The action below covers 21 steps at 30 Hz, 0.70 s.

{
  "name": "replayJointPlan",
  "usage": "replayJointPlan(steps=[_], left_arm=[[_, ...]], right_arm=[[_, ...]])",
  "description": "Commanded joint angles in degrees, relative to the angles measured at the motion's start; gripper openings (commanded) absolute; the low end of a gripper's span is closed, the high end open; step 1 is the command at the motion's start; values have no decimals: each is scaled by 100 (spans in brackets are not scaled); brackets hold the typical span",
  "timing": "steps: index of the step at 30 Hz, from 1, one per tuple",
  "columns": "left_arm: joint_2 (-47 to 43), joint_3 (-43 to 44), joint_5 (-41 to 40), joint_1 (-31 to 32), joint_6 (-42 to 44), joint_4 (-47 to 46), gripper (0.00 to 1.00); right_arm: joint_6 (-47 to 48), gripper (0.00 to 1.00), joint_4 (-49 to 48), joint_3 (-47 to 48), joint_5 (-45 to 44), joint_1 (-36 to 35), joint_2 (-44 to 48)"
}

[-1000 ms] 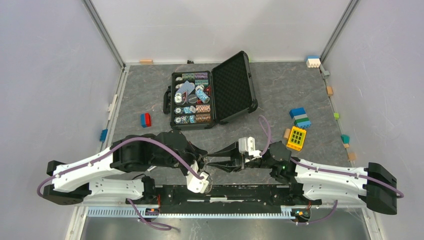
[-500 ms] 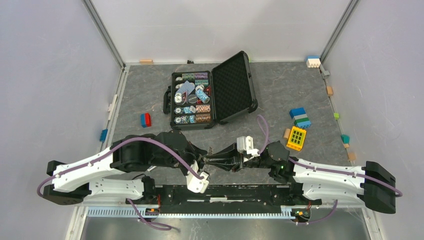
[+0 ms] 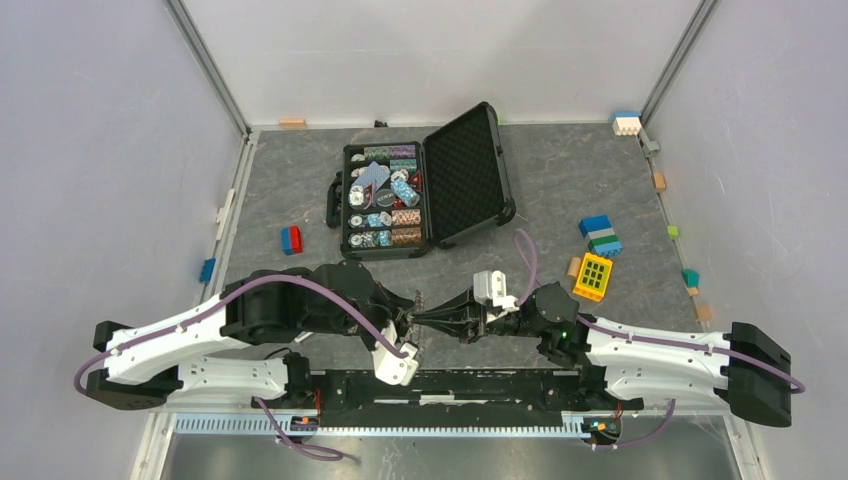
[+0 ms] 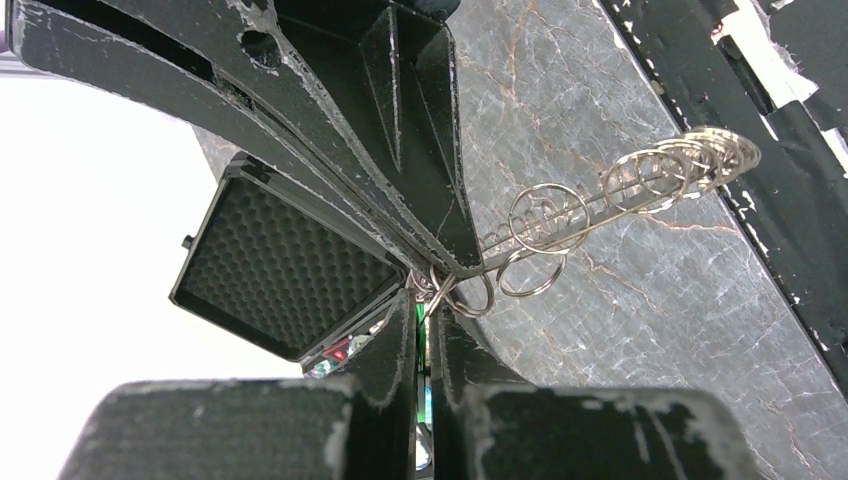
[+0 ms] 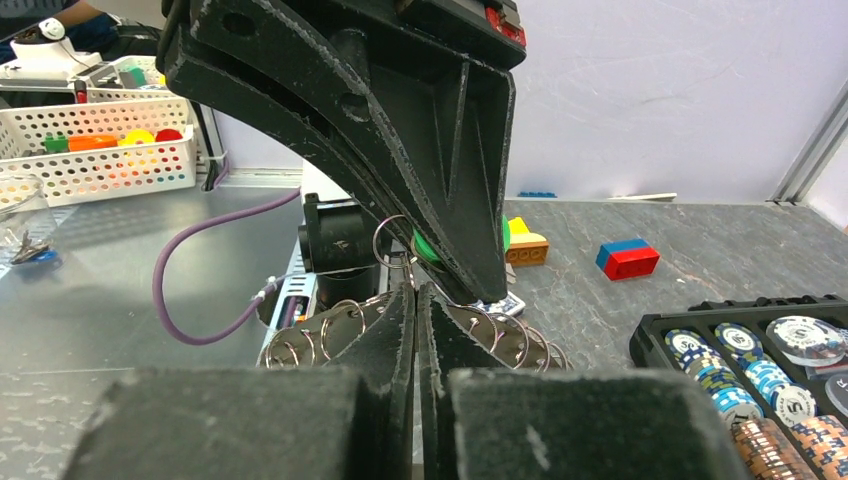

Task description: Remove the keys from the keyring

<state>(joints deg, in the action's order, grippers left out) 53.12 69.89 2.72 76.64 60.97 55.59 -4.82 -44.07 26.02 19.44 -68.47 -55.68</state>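
Note:
The keyring point(image 4: 600, 200) is a thin silver hoop held above the table between both grippers. It carries small silver split rings, fanned to both sides of my right fingers. My left gripper point(image 3: 405, 311) is shut on the small rings point(image 5: 426, 247); green shows between its fingertips in the left wrist view point(image 4: 428, 300). My right gripper point(image 3: 420, 318) is shut on the keyring among the small rings, as the right wrist view point(image 5: 416, 292) shows. The two grippers meet tip to tip.
An open black case point(image 3: 470, 175) with poker chips point(image 3: 380, 205) lies behind the grippers. A red-blue block point(image 3: 291, 239) is at the left. A yellow block point(image 3: 593, 276) and a blue-green block point(image 3: 601, 236) are at the right. The black base rail point(image 3: 480, 385) runs along the near edge.
My right gripper was open a second ago. It has stayed beside the left gripper and shut on the keyring. The left arm has barely moved.

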Motion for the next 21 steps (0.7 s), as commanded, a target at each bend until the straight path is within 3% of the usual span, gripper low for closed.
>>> replayJointPlan(steps=[1, 21], left_arm=[[-66, 34, -17, 25, 72, -321, 2], [-304, -203, 52, 26, -344, -738, 2]], right_arm=[[-3, 0, 8, 219, -77, 17, 47], [306, 0, -346, 9, 740, 9, 287]])
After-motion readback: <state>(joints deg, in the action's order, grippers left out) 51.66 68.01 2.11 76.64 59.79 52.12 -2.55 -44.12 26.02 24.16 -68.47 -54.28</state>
